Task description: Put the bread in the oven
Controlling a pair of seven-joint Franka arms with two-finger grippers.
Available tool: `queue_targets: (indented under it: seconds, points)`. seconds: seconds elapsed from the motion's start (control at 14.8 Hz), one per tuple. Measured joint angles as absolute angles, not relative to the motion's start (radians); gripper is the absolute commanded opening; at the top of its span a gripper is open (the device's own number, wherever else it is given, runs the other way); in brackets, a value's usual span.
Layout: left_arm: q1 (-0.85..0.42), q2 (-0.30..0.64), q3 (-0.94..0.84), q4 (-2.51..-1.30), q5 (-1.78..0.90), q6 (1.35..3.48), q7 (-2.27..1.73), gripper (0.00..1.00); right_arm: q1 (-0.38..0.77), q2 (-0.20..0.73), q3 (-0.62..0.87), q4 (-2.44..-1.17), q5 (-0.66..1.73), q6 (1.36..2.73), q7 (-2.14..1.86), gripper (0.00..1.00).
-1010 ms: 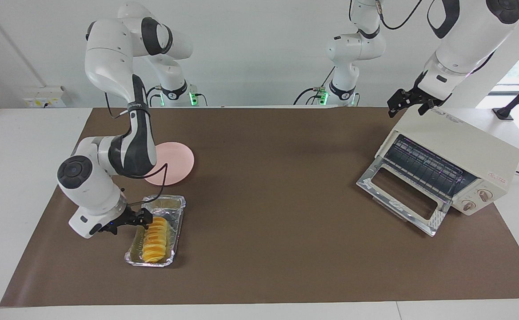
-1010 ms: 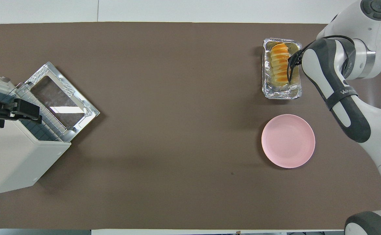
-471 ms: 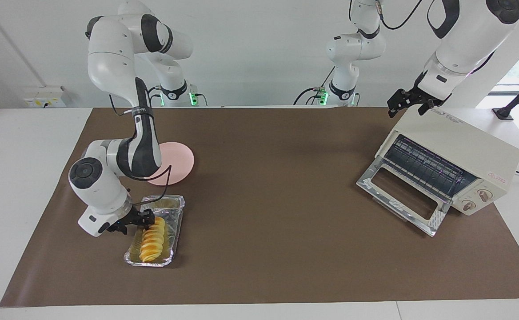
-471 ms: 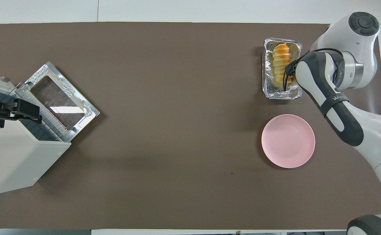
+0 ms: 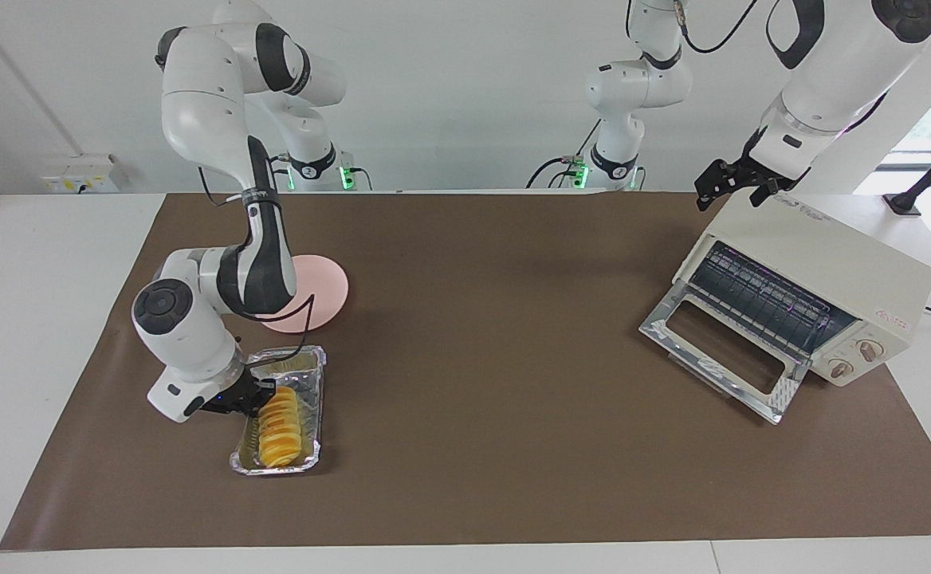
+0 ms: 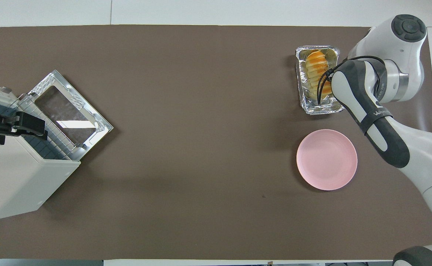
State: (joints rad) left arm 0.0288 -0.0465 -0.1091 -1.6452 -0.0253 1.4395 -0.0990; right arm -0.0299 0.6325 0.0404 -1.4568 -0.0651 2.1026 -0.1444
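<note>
The bread (image 5: 278, 421), a golden-yellow ridged loaf, lies in a silver foil tray (image 5: 318, 375) toward the right arm's end of the table; it also shows in the overhead view (image 6: 316, 72). My right gripper (image 5: 257, 395) is down at the tray, closed on its side rim beside the bread; in the overhead view the forearm hides it. The cream-white oven (image 5: 832, 263) stands at the left arm's end with its glass door (image 5: 720, 351) dropped open and the wire rack showing. My left gripper (image 5: 732, 187) waits open just above the oven's top edge.
A round pink plate (image 5: 326, 287) lies beside the foil tray, nearer the robots, next to the right arm. A brown mat (image 5: 481, 319) covers the table between the tray and the oven. A black cable runs off the table by the oven.
My right arm has lowered at the tray and the gripper has closed on its rim. The foil tray has turned slightly and the bread has shifted in it. The left arm has not moved.
</note>
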Motion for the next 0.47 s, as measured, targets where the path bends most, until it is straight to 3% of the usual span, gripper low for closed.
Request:
queue_targets:
  seconds: [0.27,0.47]
  points:
    - [0.029,-0.047,-0.109,-1.645,-0.025,1.44,-0.099,1.0,-0.03,0.631,0.041,-1.455,-0.065,2.094,-0.144,0.0]
    - [0.029,-0.047,-0.109,-1.645,-0.025,1.44,-0.099,1.0,-0.024,0.621,0.044,-1.404,-0.05,1.969,-0.143,0.0]
